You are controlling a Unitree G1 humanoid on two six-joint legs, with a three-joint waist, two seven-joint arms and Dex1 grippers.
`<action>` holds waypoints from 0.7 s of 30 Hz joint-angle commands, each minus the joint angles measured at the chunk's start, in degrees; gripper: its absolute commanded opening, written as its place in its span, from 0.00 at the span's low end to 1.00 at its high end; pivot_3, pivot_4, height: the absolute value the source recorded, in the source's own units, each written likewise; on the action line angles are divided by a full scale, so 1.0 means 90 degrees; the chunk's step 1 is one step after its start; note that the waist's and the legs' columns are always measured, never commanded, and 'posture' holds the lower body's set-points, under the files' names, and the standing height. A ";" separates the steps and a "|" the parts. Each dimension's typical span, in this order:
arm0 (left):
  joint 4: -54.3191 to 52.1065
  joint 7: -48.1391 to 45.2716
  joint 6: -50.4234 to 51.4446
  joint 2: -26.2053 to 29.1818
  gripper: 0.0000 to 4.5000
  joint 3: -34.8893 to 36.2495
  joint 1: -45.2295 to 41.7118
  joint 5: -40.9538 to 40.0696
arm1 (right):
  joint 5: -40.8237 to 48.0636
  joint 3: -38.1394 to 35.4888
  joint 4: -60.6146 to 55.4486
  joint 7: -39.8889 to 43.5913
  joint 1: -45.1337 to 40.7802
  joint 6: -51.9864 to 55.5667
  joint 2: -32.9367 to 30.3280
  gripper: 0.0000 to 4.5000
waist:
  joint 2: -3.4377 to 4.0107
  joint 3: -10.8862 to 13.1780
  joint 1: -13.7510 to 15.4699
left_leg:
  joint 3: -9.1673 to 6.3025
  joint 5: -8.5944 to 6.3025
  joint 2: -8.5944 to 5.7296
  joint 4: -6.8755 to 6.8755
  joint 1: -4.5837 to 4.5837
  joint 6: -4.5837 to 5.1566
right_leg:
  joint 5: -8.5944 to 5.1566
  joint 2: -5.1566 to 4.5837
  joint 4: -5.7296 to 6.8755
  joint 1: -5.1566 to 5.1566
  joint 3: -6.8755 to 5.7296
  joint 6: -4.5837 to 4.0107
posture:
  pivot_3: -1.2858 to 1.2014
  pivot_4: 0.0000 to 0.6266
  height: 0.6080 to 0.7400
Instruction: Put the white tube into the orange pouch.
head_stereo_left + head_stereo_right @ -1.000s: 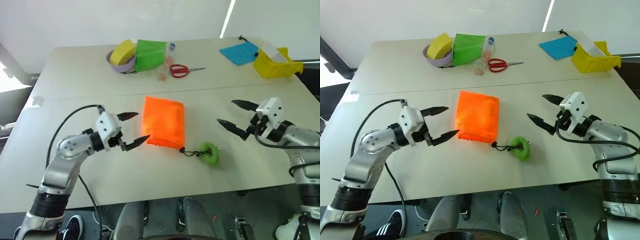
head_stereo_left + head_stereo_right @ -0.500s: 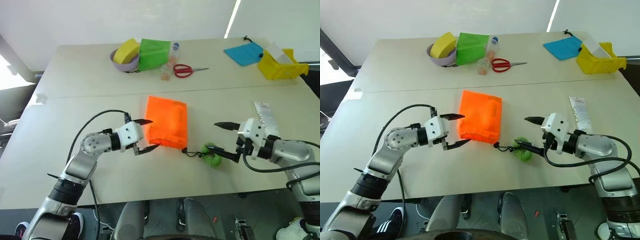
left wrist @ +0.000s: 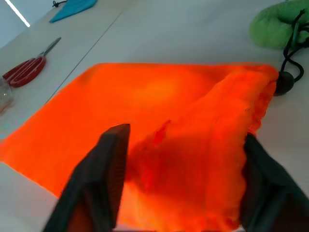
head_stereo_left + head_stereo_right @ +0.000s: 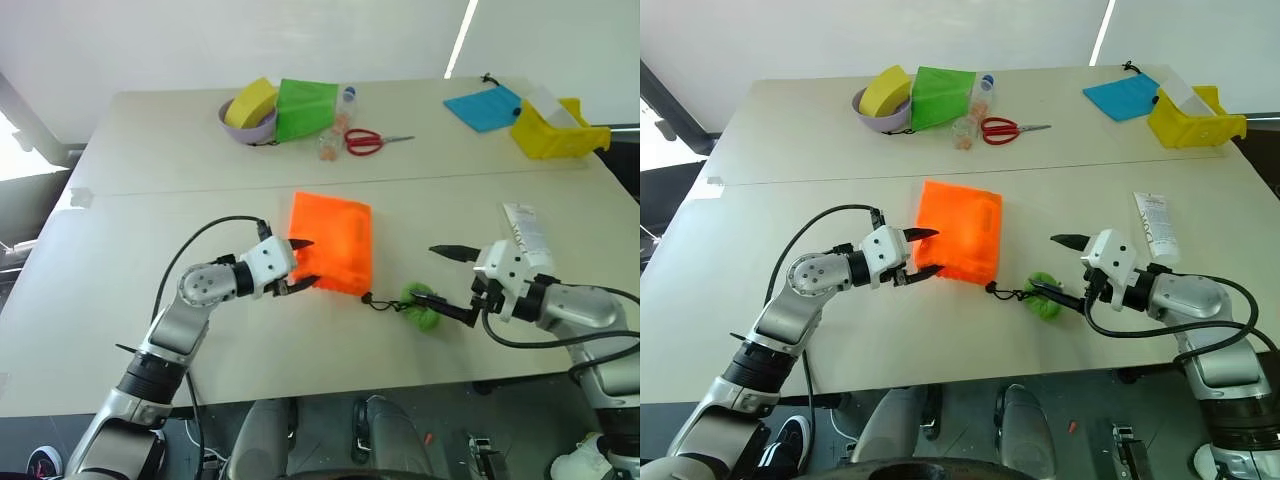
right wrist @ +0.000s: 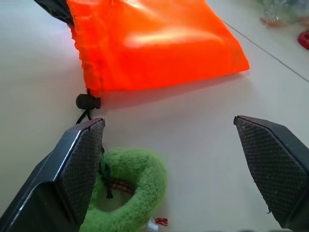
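The white tube (image 4: 1152, 227) is lying flat on the table (image 4: 790, 140), on the robot's right side, just beyond the right end effector (image 4: 1058, 267) and well apart from the orange pouch (image 4: 958, 231). Nothing is touching it. The orange pouch is lying flat near the middle of the table, its gathered mouth facing the robot, with a black cord (image 4: 1005, 294) running from that edge to a fuzzy green pompom (image 4: 1043, 297) beside it.

The left end effector (image 4: 300, 262) is sitting at the pouch's near left corner, its two fingers straddling the bunched fabric of the mouth; the left wrist view is showing orange cloth between them, but I cannot tell whether they are pinching it. The right end effector is hanging released, fingers spread wide, one finger just over the pompom, grasping nothing.
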 commanded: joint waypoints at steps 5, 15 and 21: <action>-0.0283 0.0094 0.0227 -0.0011 0.01 0.0096 0.0116 -0.0119 | -0.0044 -0.0068 0.0052 -0.0008 -0.0227 -0.0152 0.0070 1.00 | 0.0000 0.0000 -0.0001 | 0.0004 0.0000 0.0003 -0.0002 -0.0002 0.0001 | 0.0002 0.0002 -0.0001 -0.0003 0.0001 -0.0003 | 0.52 0.24 1.00; -0.1079 -0.0175 0.1064 0.0230 0.01 0.0476 0.0579 -0.0933 | 0.0069 0.0234 -0.0383 0.0118 -0.0187 0.0123 0.0176 1.00 | 0.0000 0.0000 -0.0006 | 0.0007 -0.0001 0.0009 -0.0001 -0.0001 -0.0001 | 0.0002 0.0000 -0.0003 -0.0005 0.0006 -0.0006 | 0.52 0.24 1.00; -0.1412 -0.0149 0.1406 0.0395 0.01 0.0542 0.0837 -0.1111 | 0.0089 0.0594 -0.0836 0.0225 -0.0105 0.0419 0.0170 1.00 | 0.0000 0.0000 -0.0007 | 0.0007 -0.0002 0.0011 -0.0004 -0.0003 -0.0002 | 0.0002 0.0000 -0.0007 -0.0008 0.0009 -0.0008 | 0.52 0.24 1.00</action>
